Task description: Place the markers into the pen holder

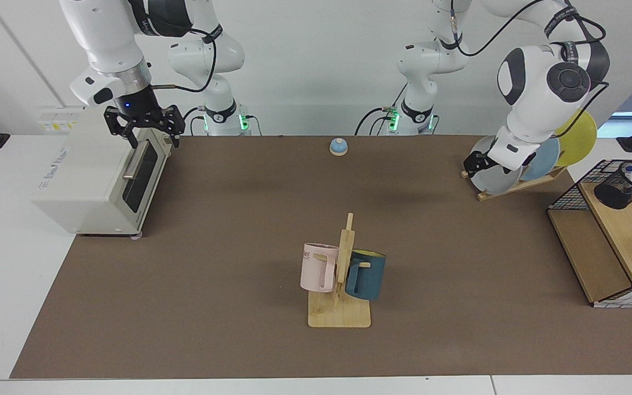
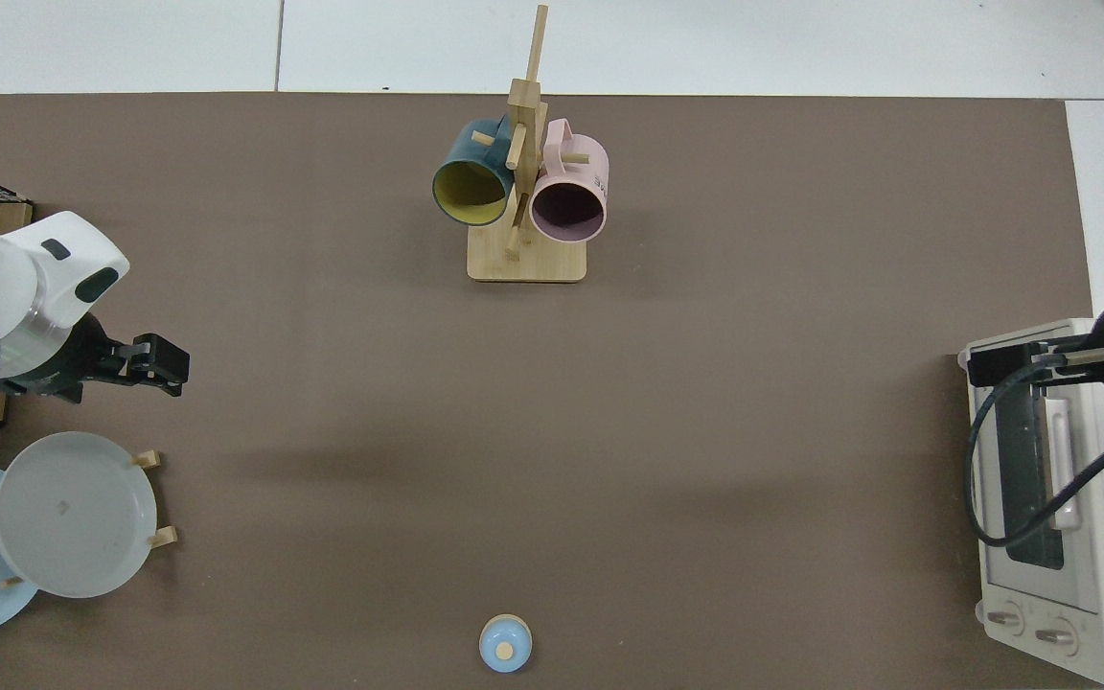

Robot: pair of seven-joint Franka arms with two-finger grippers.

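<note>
The pen holder [image 1: 623, 187] is a black mesh cup on the top shelf of the wood-and-wire rack [image 1: 596, 241] at the right edge of the facing view. One marker [image 1: 630, 172] stands inside it, with its blue cap just above the rim. My left gripper [image 1: 473, 162] hangs in front of the grey plate, well clear of the holder, and holds nothing I can see. In the top view the left gripper [image 2: 165, 362] is at the left, over bare mat. My right gripper [image 1: 145, 127] waits open above the toaster oven's door.
A toaster oven [image 1: 96, 181] stands at the left of the facing view. A plate rack with grey, blue and yellow plates [image 1: 535, 162] is just behind the left gripper. A wooden mug tree [image 1: 340, 274] with pink and teal mugs stands near the front, and a small blue bell [image 1: 338, 146] at the back.
</note>
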